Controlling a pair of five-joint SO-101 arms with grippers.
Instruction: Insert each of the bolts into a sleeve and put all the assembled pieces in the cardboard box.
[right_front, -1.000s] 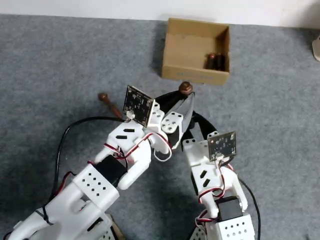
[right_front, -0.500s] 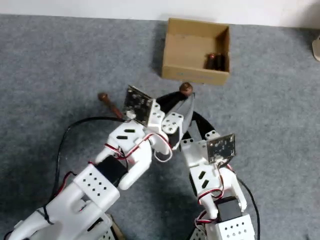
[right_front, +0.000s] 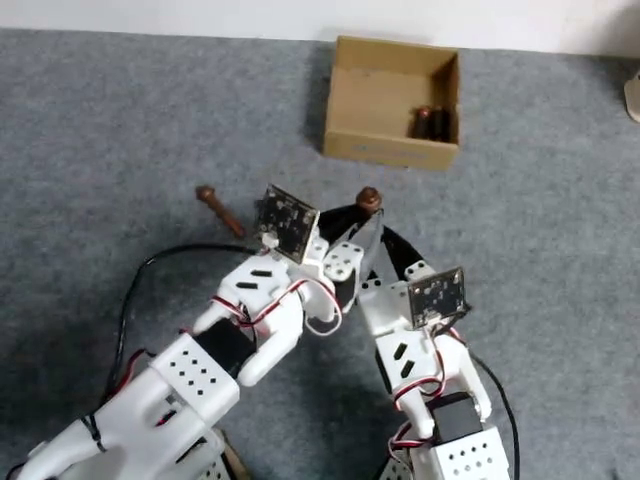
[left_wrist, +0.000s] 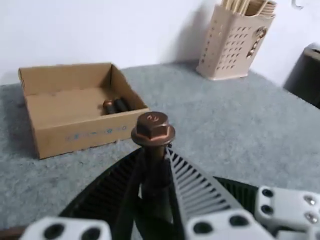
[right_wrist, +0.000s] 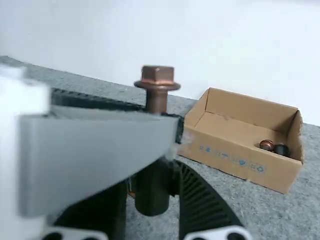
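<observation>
the left gripper has come down a little and the right one has risen slightly, both still holding the bolt (right_front: 368, 197); the left gripper (left_wrist: 152, 165) is closed on the bolt's shaft, head up, and the right gripper (right_wrist: 152, 200) seems to clamp the dark sleeve (right_wrist: 151, 192) below it, though a grey finger hides the join. a second bolt (right_front: 218, 208) lies on the carpet (right_front: 120, 130) beside the left arm; assembled pieces (right_front: 430, 122) sit in a corner of the box.
</observation>
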